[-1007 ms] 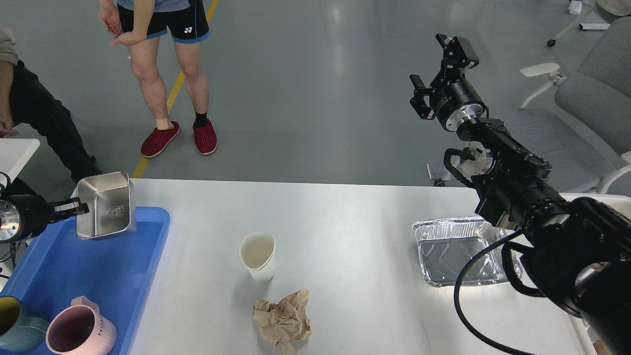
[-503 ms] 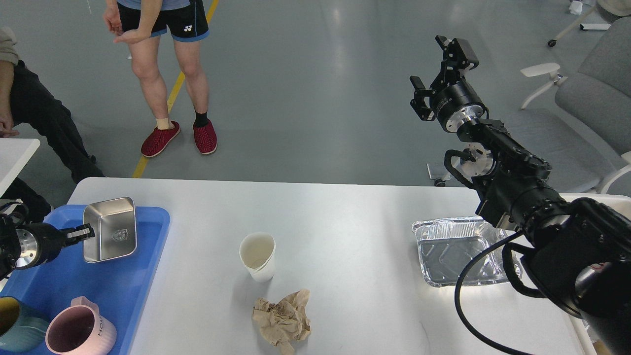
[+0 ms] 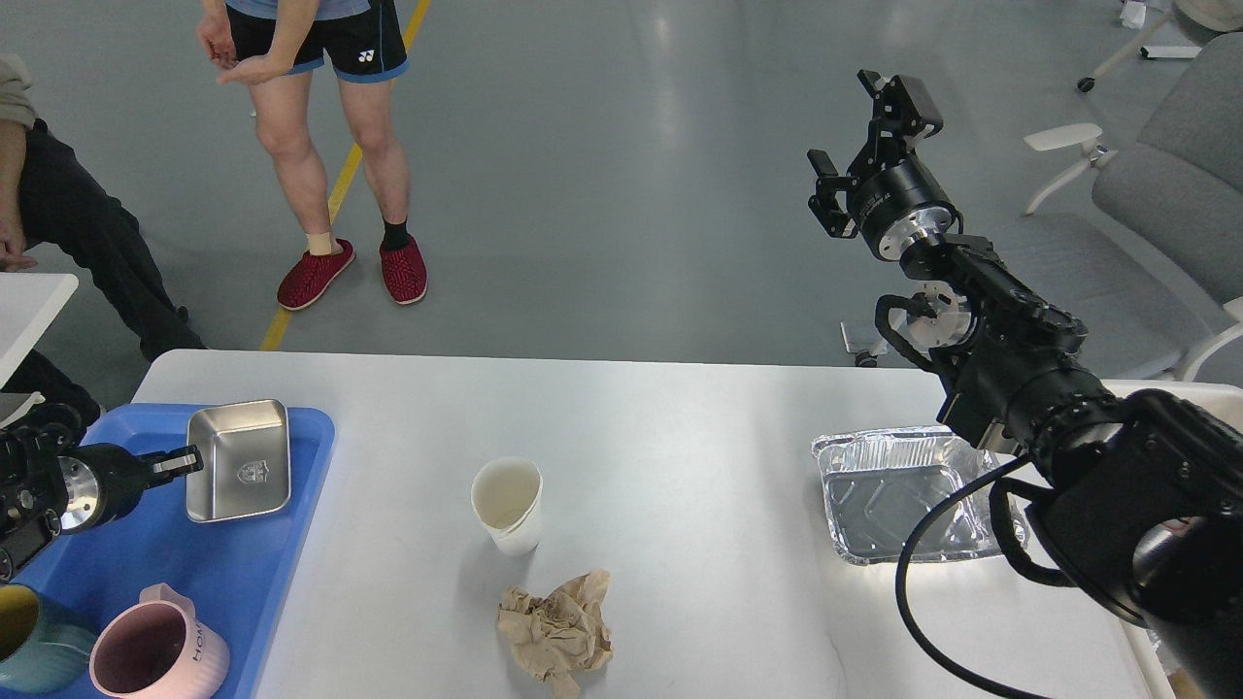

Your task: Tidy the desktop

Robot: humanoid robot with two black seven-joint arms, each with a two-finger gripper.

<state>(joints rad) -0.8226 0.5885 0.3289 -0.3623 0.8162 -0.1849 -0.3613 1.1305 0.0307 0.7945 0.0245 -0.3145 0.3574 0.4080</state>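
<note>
Head view: the left gripper (image 3: pixel 186 462) pinches the near-left rim of the steel dish (image 3: pixel 239 459), now lower and flatter over the blue tray (image 3: pixel 282 544) at the left end of the desktop (image 3: pixel 680 466). The right gripper (image 3: pixel 864 126), unchanged, is raised beyond the far edge, fingers spread.

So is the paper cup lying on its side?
No, the paper cup stands upright on the desktop, open mouth up, just behind the crumpled brown paper.
</note>
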